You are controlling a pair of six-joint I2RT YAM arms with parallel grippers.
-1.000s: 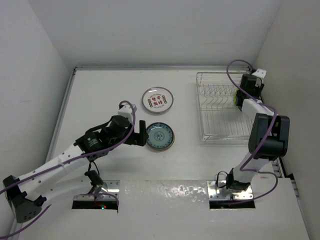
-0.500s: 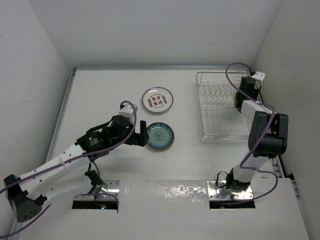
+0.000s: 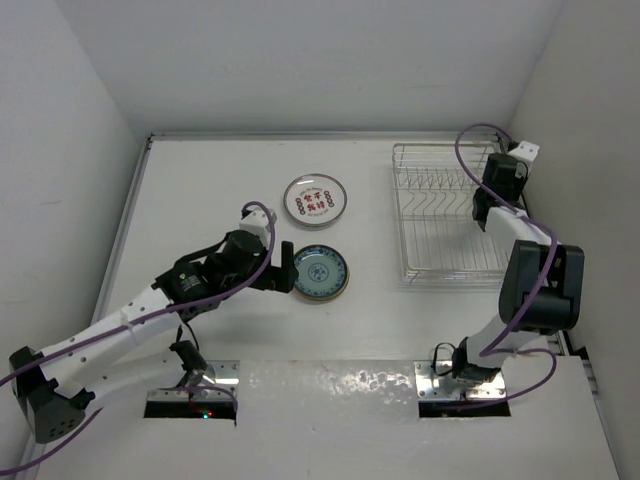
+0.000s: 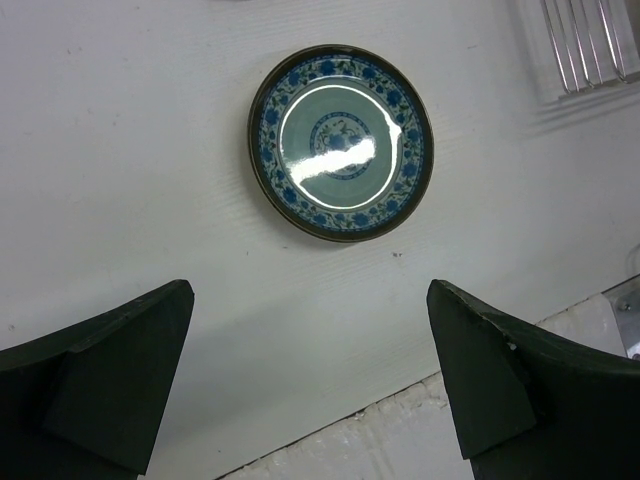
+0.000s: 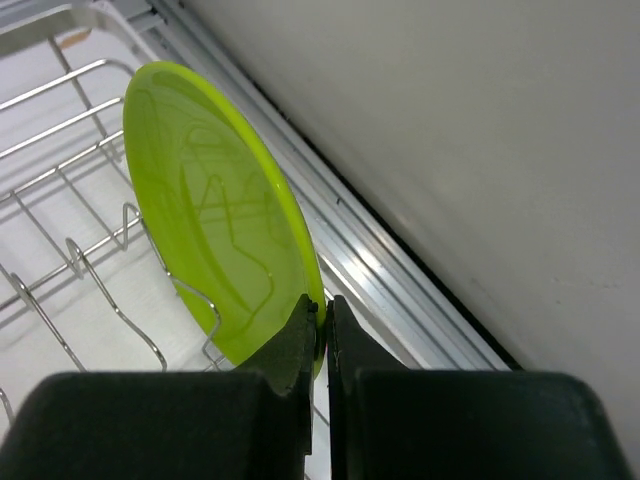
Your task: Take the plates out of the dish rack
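The silver wire dish rack [image 3: 401, 220] stands at the far right of the table. My right gripper [image 3: 489, 203] is at its right side, shut on the rim of a lime green plate [image 5: 210, 220] that stands upright between the rack's prongs [image 5: 60, 250]; in the right wrist view the jaws [image 5: 323, 320] pinch its lower edge. The arm hides this plate in the top view. A white plate with red patterns [image 3: 314, 200] and a blue-patterned plate [image 3: 320, 272] lie flat on the table. My left gripper [image 3: 283, 270] is open and empty just left of the blue plate [image 4: 341, 141].
A white wall runs close along the rack's right side [image 5: 480, 150]. A metal rail [image 5: 400, 280] lies between the rack and the wall. The table's near edge strip [image 4: 480, 420] shows under my left gripper.
My right wrist has shifted slightly to the right at the rack, and the green sliver seen beside it a second ago is now hidden. The left arm has barely moved.
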